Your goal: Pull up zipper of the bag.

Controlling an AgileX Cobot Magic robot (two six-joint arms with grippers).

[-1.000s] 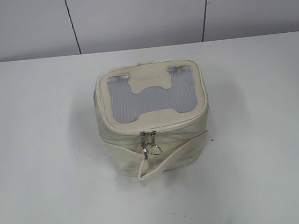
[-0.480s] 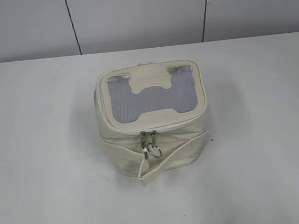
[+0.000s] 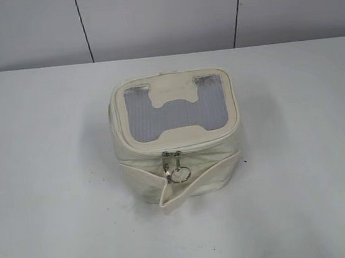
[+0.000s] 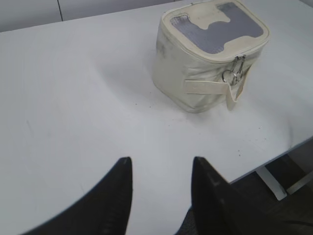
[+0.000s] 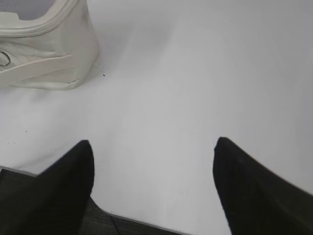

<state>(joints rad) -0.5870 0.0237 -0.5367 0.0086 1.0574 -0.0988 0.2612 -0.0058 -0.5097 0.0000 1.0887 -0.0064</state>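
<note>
While both grippers hang back over the white table (image 3: 41,181), the cream bag (image 3: 176,138) sits upright at its middle, zipper (image 3: 171,158) sliders and ring pulls on the near side. Left gripper (image 4: 161,171) fingers stand partly apart, right gripper (image 5: 152,149) fingers wide apart, both empty.

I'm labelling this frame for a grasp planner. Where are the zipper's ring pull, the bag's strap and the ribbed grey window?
ring pull (image 3: 179,175): exterior view, on the silver ring.
strap (image 3: 206,174): exterior view, on the cream band right of the ring.
ribbed grey window (image 3: 140,117): exterior view, on its left panel.
</note>
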